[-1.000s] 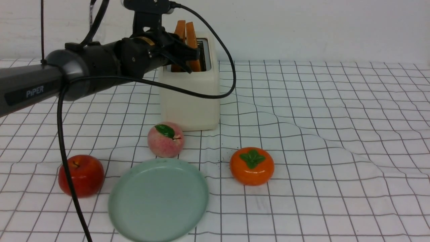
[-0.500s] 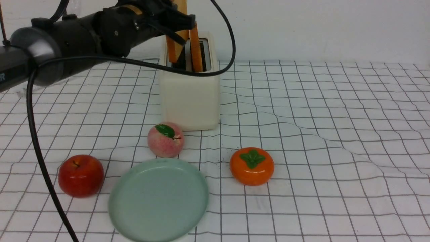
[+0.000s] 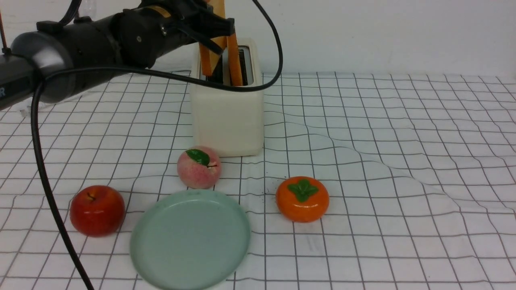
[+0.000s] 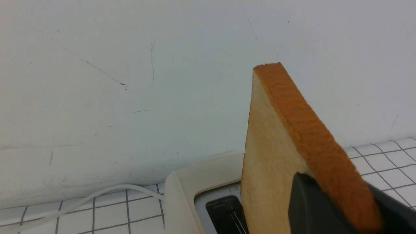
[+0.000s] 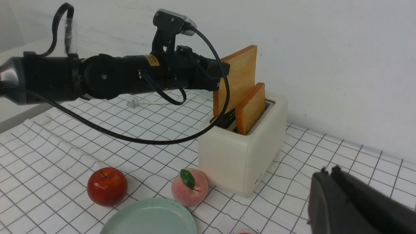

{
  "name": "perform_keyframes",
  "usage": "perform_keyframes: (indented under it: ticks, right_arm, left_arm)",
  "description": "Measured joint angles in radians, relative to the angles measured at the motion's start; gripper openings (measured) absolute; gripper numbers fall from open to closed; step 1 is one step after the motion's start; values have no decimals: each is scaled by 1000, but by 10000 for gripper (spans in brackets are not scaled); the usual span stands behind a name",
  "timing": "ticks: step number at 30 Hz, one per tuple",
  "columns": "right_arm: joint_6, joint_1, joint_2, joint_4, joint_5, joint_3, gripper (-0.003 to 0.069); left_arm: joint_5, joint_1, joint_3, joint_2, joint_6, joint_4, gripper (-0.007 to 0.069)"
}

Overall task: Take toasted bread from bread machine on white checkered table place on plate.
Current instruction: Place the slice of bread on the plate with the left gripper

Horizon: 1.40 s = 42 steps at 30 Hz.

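Observation:
The bread machine [image 3: 225, 117] stands at the back of the white checkered table [image 3: 383, 161]. My left gripper [image 3: 217, 29] is shut on one slice of toasted bread [image 3: 206, 60] and holds it upright, lifted mostly out of the left slot. In the left wrist view the fingers [image 4: 308, 204] clamp the slice [image 4: 269, 156] on both faces. The second slice [image 3: 235, 60] stands in the other slot [image 5: 250, 109]. The mint-green plate [image 3: 139, 241] lies empty at the front, left of centre. My right gripper [image 5: 328, 170] is shut and empty, off to the toaster's right, and out of the front view.
A red apple [image 3: 96, 209] sits left of the plate, a peach [image 3: 198, 167] between plate and toaster, an orange persimmon [image 3: 302, 198] to the plate's right. The left arm's black cable [image 3: 44, 173] hangs down past the apple. The toaster's white cord [image 5: 143, 103] lies behind it by the wall.
My left arm has risen with the slice, pulling it up out of the left slot. Over the last half second it has hardly moved.

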Motion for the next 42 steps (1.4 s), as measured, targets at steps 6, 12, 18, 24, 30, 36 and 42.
perform_keyframes:
  ticks: [6,12,18,24,30,36,42]
  right_arm:
    - [0,0,0,0,0,0,0]
    - [0,0,0,0,0,0,0]
    - [0,0,0,0,0,0,0]
    - [0,0,0,0,0,0,0]
    - [0,0,0,0,2,0,0]
    - [0,0,0,0,4,0,1]
    - [0,0,0,0,6,0,1]
  left_arm:
    - [0,0,0,0,0,0,88]
    - [1,0,0,0,0,0,88]
    - [1,0,0,0,0,0,88]
    - [2,0,0,0,0,0,88]
    - [2,0,0,0,0,1,88]
    - [7,0,0,-21,1,3,88]
    - [7,0,0,-95,3,20,88]
